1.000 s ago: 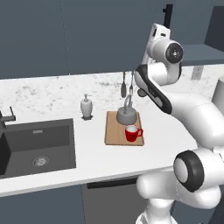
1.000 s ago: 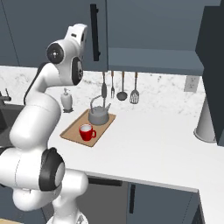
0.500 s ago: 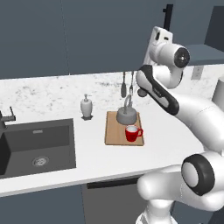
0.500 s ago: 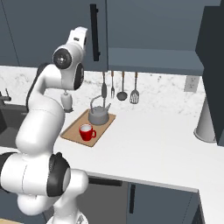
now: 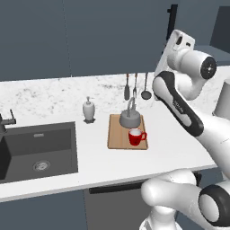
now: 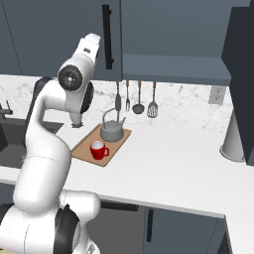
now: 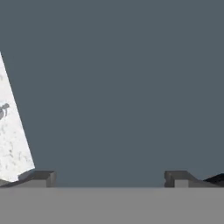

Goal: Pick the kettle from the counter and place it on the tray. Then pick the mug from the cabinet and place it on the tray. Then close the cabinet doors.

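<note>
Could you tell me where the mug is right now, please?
The mug stands on the tray, at its front right in the left base view, just before the kettle.

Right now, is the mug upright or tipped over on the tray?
Upright. The mug stands on the tray with its open mouth facing up, beside the kettle; the right base view agrees.
</note>
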Robot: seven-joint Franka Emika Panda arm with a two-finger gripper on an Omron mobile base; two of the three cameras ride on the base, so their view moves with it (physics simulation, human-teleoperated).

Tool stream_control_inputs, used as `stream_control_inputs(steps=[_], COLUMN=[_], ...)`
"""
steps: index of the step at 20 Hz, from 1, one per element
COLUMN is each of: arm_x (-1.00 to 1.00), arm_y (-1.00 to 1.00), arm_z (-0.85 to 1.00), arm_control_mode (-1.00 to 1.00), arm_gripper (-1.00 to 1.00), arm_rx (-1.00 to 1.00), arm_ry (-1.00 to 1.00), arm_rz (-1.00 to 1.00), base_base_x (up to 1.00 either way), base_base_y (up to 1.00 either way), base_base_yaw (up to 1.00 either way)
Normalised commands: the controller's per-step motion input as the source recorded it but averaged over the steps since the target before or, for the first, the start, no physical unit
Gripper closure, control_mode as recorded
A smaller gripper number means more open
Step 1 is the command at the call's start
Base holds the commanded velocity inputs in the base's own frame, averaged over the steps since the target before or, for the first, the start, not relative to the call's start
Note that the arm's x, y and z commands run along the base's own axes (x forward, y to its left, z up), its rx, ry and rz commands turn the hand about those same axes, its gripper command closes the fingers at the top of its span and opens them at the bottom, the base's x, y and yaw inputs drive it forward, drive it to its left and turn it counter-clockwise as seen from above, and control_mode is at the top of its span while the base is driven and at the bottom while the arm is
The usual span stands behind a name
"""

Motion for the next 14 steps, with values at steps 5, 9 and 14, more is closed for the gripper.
stream_control_inputs(steps=[5,9,14], arm_x=[-0.84,-0.86,-0.92], arm_y=[0.04,0.00,0.00], arm_z=[0.33,0.25,0.10], arm_control_mode=[-1.00,-1.00,-1.00], arm_gripper=[-1.00,-1.00,-1.00], arm_rx=[0.30,0.36,0.35], arm_ry=[0.00,-0.01,-0.10], arm_rz=[-0.19,-0.36,-0.35], base_base_x=[0.00,0.00,0.00], base_base_y=[0.00,0.00,0.00], base_base_yaw=[0.00,0.00,0.00])
